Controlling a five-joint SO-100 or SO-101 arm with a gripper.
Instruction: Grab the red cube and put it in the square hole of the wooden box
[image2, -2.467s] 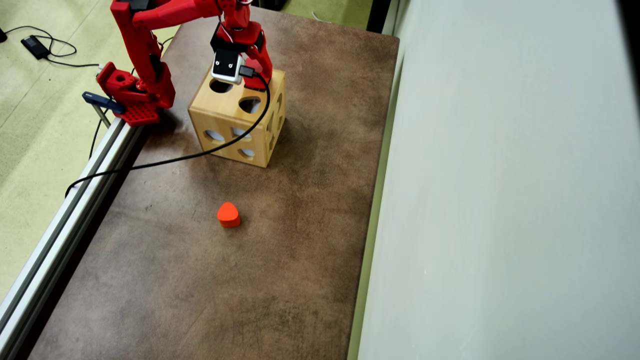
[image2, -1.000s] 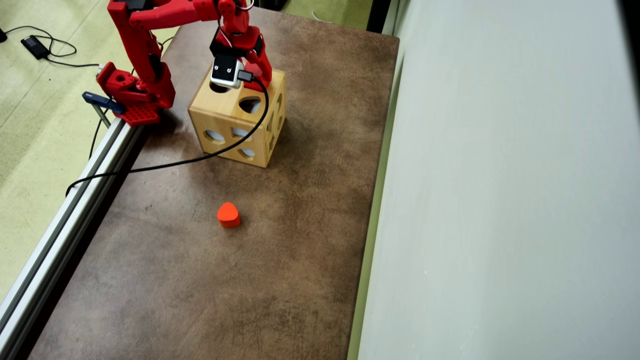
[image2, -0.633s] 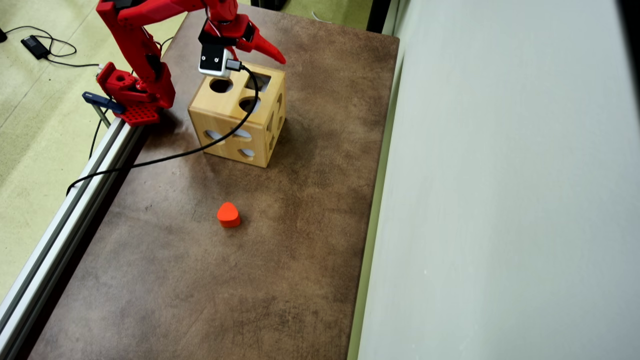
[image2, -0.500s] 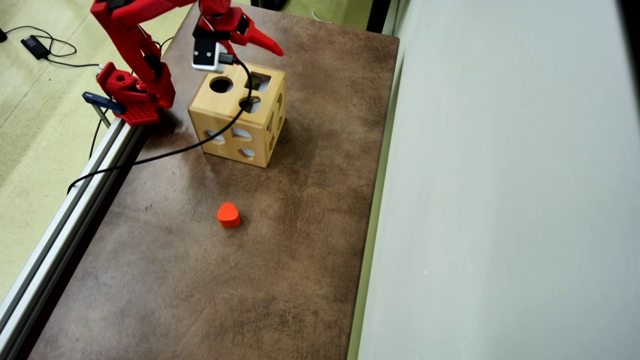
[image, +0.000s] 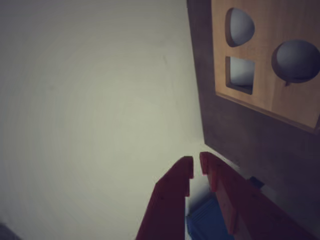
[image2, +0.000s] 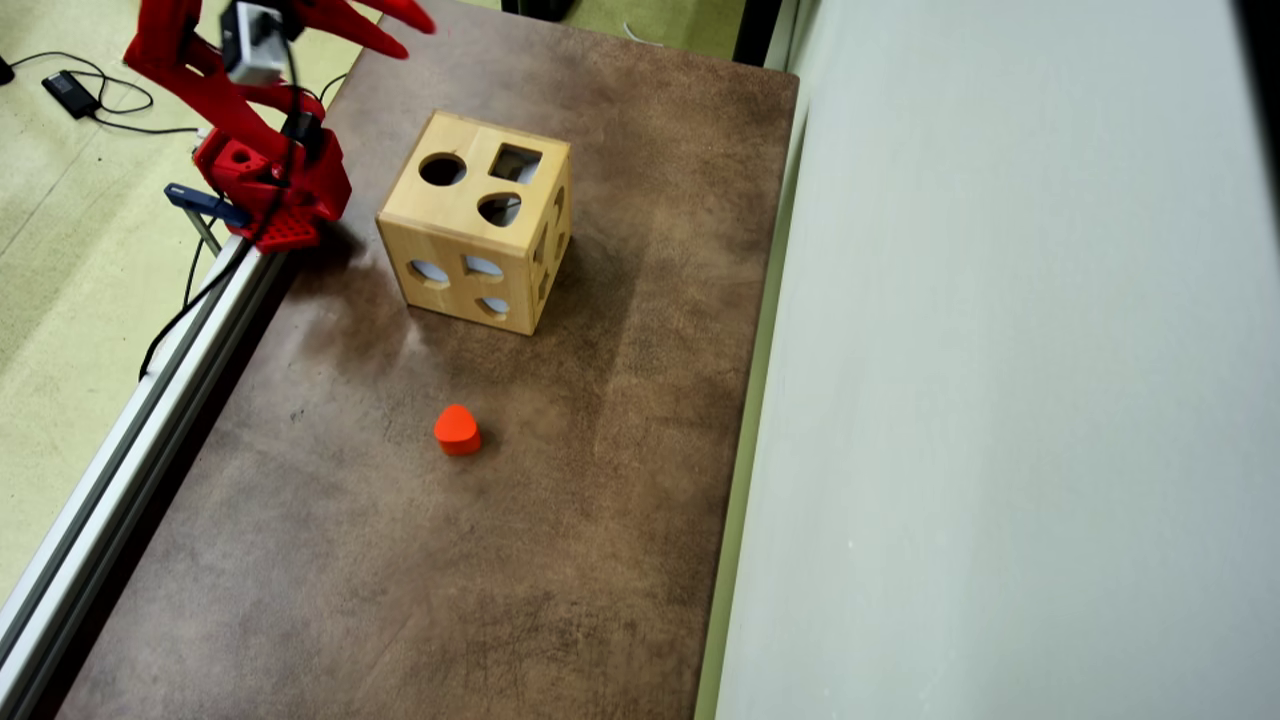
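Observation:
The wooden box stands on the brown table; its top shows the square hole, a round hole and a teardrop hole. The red cube shows in neither view. My red gripper hangs high at the far left, off the box and back from it. In the wrist view the gripper is shut with only a thin slit and nothing between its fingers. The wooden box and square hole lie at that view's upper right.
An orange teardrop block lies mid-table in front of the box. The arm's base is clamped to an aluminium rail along the left edge. A pale wall panel bounds the right side. A blue object shows beneath the fingers.
The gripper has lifted off the box's top and swung back toward the far left. The square hole it covered now shows. The box and the orange block have not moved.

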